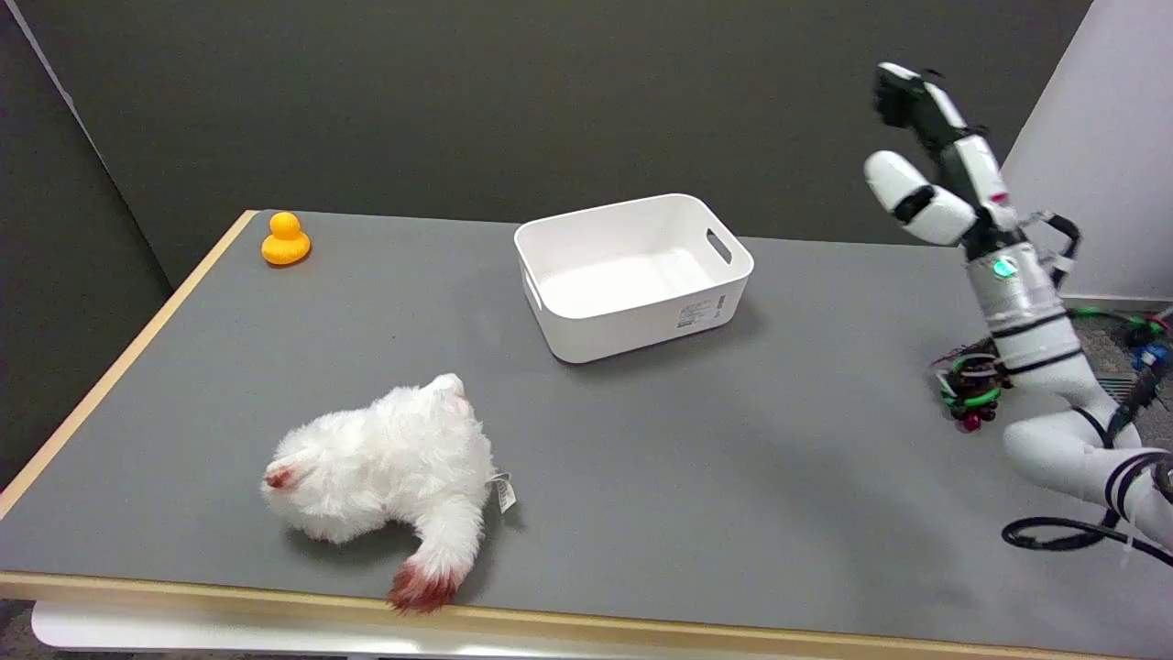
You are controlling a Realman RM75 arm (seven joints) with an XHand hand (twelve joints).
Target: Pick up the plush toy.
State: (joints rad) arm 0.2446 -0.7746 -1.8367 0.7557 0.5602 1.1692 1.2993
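Right robot hand (930, 151) raised, fingers spread, holding nothing, well apart from plush toy (385, 467)

Place: looking like a robotics lab.
Evidence: dark partition panels (458, 92) enclosing a grey table (733, 477); loose cables (1054, 536) trailing.

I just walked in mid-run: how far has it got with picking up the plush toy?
Nothing looks done yet. The plush toy lies on the table near its front edge, untouched. The right hand is raised in the air at the far right, fingers apart, holding nothing. Left to do: reach across to the toy, close on it and lift it.
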